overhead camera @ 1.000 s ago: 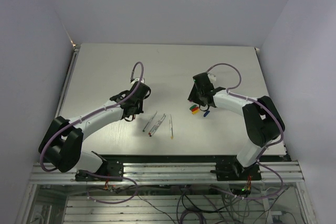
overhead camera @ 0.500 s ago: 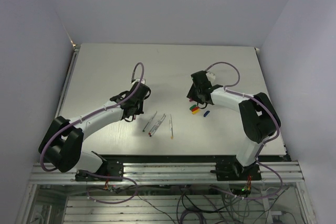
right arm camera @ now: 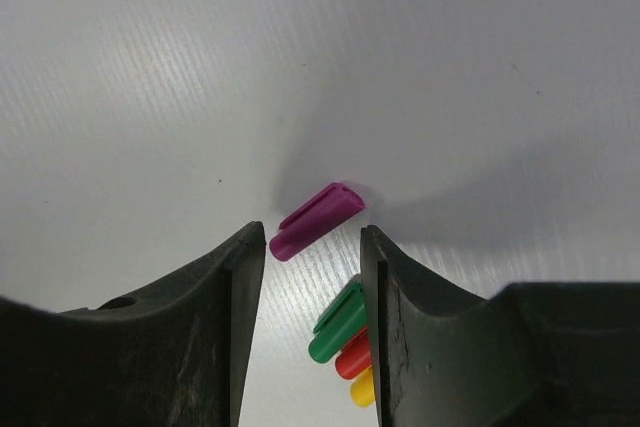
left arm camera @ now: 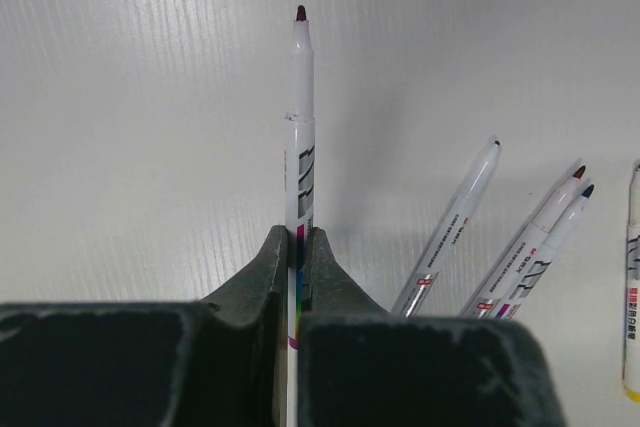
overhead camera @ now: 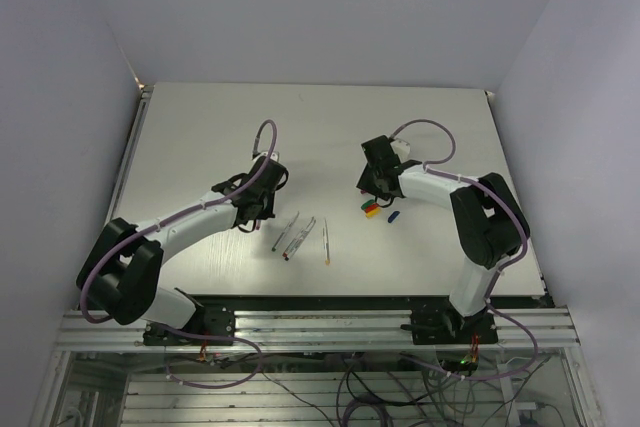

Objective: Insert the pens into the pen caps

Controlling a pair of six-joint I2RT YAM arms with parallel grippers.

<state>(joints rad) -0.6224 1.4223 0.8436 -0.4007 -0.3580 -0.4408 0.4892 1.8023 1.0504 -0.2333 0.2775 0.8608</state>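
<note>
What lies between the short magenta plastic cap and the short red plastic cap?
The short green plastic cap, beside the red cap, apart from the magenta cap; shown in the right wrist view.

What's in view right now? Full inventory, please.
held pen: 1, white barrel with a dark red tip, clamped in the left end effector
loose pens: 4, white barrels, lying on the table right of the held pen
magenta cap: 1, magenta, lying on the table, framed by the right fingers
cap cluster: 3, green, red and yellow, side by side near the magenta cap
blue cap: 1, blue, just right of the cluster
table: 1, white, under everything
left end effector: 1, black, shut on the held pen
right end effector: 1, black, open over the magenta cap
</note>
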